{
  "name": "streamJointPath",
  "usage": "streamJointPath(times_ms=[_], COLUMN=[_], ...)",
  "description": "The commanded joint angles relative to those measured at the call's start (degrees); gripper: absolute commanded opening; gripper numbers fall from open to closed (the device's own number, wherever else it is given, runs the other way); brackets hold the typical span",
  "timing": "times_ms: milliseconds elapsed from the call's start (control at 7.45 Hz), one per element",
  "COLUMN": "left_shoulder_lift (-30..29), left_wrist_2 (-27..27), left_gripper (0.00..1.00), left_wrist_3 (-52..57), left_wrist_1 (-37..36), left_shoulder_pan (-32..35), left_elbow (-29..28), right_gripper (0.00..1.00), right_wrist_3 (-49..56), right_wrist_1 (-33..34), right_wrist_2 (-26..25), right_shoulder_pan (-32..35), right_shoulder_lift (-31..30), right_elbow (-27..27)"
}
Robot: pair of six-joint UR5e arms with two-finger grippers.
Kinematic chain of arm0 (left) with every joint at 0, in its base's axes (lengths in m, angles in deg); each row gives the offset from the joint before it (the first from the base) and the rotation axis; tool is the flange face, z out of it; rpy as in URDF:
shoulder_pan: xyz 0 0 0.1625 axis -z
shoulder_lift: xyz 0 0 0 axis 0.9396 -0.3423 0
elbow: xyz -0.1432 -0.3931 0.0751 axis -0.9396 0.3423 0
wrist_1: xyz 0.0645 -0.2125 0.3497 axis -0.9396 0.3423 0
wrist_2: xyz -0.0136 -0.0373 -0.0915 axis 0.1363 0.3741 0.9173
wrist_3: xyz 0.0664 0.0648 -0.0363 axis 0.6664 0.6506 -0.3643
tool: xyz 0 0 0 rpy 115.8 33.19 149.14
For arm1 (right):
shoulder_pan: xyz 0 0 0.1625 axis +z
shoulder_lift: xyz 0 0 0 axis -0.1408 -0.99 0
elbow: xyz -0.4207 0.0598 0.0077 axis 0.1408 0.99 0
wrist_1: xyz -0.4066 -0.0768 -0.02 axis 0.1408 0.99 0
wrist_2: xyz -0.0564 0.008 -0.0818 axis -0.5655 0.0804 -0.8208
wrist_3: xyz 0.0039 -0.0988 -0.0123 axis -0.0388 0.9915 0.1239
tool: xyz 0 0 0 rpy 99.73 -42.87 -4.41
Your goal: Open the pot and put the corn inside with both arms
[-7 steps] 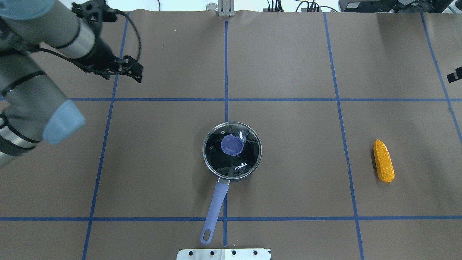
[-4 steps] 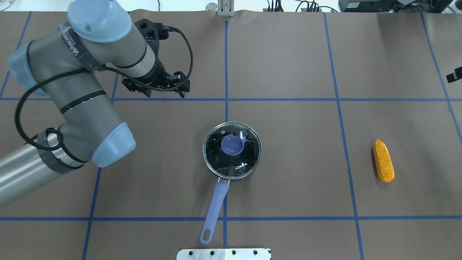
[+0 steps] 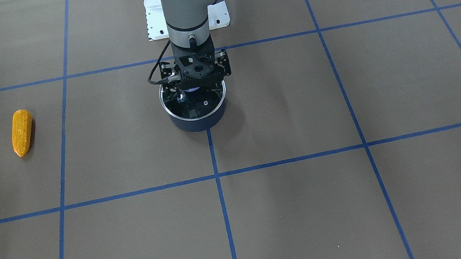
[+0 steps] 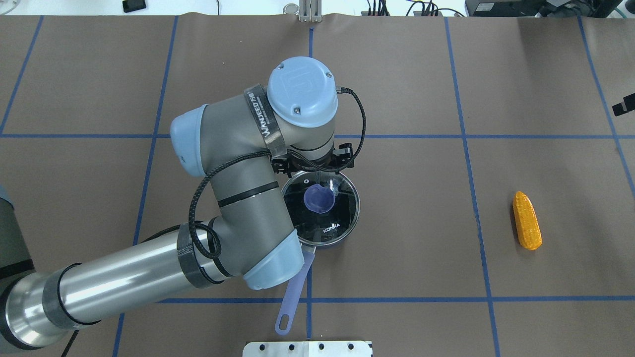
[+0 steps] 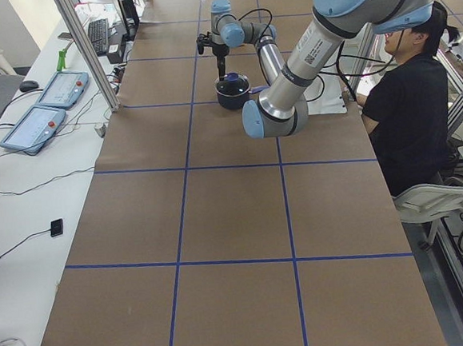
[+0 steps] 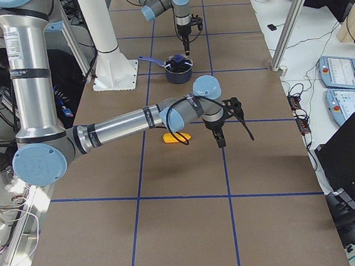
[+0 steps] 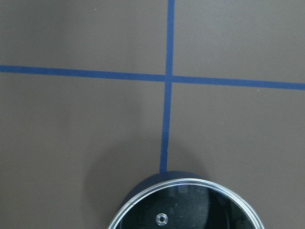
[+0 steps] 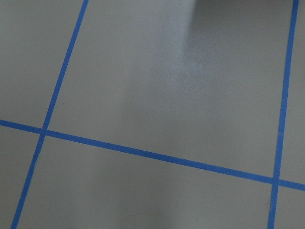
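Observation:
The navy pot stands mid-table with its glass lid on and its blue knob showing; its periwinkle handle points toward the robot. My left gripper hangs straight above the lid, open, its fingers around knob height, touching nothing that I can see. In the overhead view my left wrist covers it. The left wrist view shows the far part of the lid. The corn lies alone at the right. My right gripper hangs near the corn; I cannot tell whether it is open or closed.
Blue tape lines divide the brown table cover. The white base plate sits at the near edge behind the pot's handle. My left forearm and elbow hang over the table left of the pot. An operator sits beside the table.
My left arm has swung in from the table's far left to above the pot's lid. The pot, lid and corn have not moved.

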Motion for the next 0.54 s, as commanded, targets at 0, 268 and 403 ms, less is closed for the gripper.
streamJointPath(times_ms=[0, 268, 403], left_shoulder_lift=[-0.22, -0.13, 0.13], left_wrist_2=[-1.96, -2.14, -2.14], left_gripper=[0.99, 0.99, 0.99], left_wrist_3=[-1.01, -0.93, -0.93], left_wrist_1=[-0.14, -0.05, -0.05], left_shoulder_pan=[-2.51, -3.22, -3.31], left_elbow=[-0.45, -0.37, -0.45], right_gripper=[1.0, 1.0, 1.0], right_wrist_3=[0.0, 0.0, 0.0], right_wrist_1=[0.0, 0.0, 0.0], right_wrist_2=[-0.01, -0.01, -0.01], right_shoulder_pan=[-0.06, -0.06, -0.23], right_shoulder_lift=[-0.11, -0.11, -0.2], right_elbow=[0.02, 0.02, 0.02])
